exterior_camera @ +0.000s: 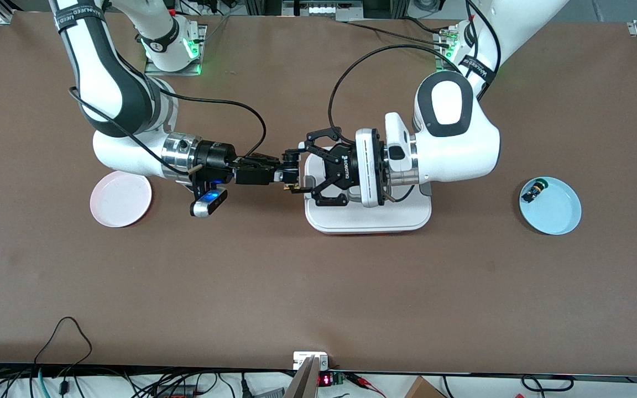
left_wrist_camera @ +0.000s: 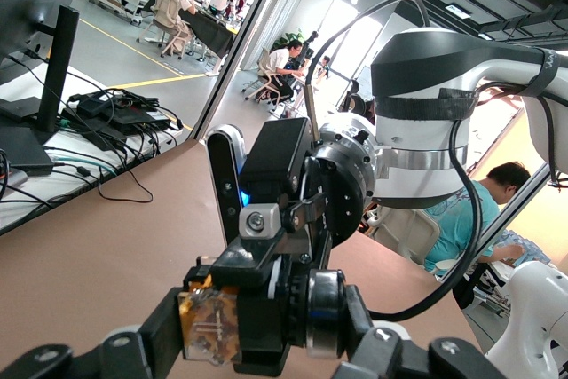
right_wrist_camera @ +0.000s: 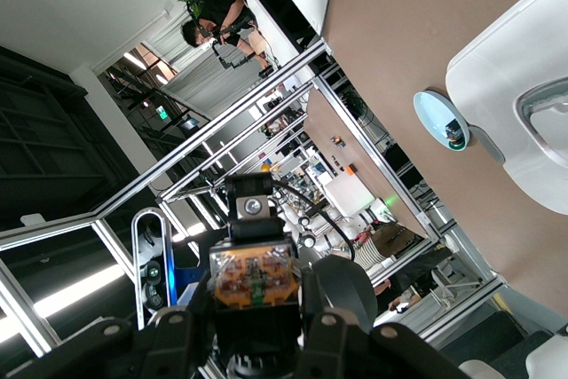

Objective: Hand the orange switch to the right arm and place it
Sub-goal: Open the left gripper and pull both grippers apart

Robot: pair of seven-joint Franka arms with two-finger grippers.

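Note:
The orange switch (exterior_camera: 294, 187) hangs in the air between both grippers, over the table beside the white tray's edge. Only its black body and yellowish end show; the orange cap is hidden. My left gripper (exterior_camera: 300, 170), the wide ROBOTIQ claw, has a finger at each end of the switch (left_wrist_camera: 209, 326). My right gripper (exterior_camera: 291, 170), the slim black one, clamps the switch's black middle across its body. In the right wrist view the switch's yellowish end (right_wrist_camera: 256, 277) sits between black fingers (right_wrist_camera: 177, 335).
A white tray (exterior_camera: 368, 221) lies under the left wrist. A pink plate (exterior_camera: 120, 199) lies toward the right arm's end. A blue plate (exterior_camera: 559, 215) at the left arm's end holds a green-capped switch (exterior_camera: 535, 190). Cables run along the table's near edge.

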